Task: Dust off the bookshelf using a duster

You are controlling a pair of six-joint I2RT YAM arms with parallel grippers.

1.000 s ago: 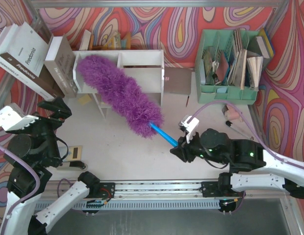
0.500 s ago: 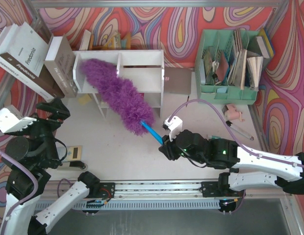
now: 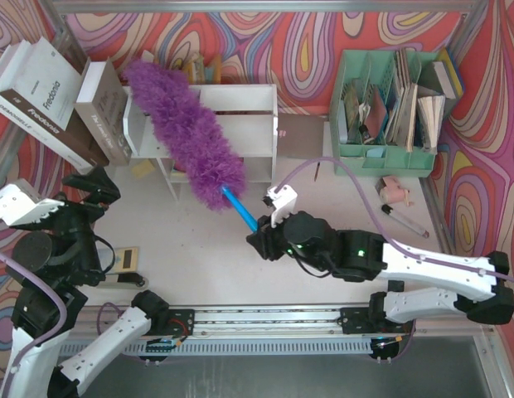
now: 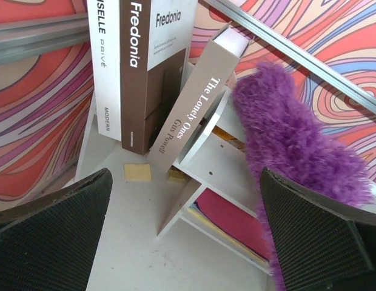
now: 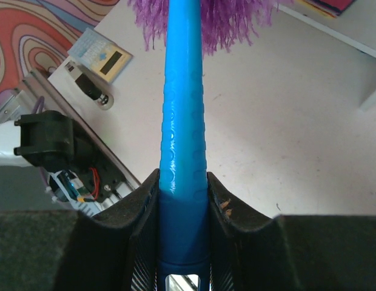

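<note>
Dusting looked mid-way, I'd guess. The duster (image 3: 184, 133) lay diagonally over the left half of the bookshelf (image 3: 253, 124), its tip poking past the far-left corner, so the right half was probably left to do. The right gripper (image 3: 257, 241) was clamped tight on the blue handle (image 5: 183, 121), with the fluff far-left of it. The left gripper (image 3: 93, 187) sat wide open and empty, near-left of the shelf.

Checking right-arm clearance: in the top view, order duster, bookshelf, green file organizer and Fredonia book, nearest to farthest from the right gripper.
1. duster, in the right gripper.
2. bookshelf, beyond it, centre.
3. green file organizer, back right.
4. Fredonia book, back left.
</note>
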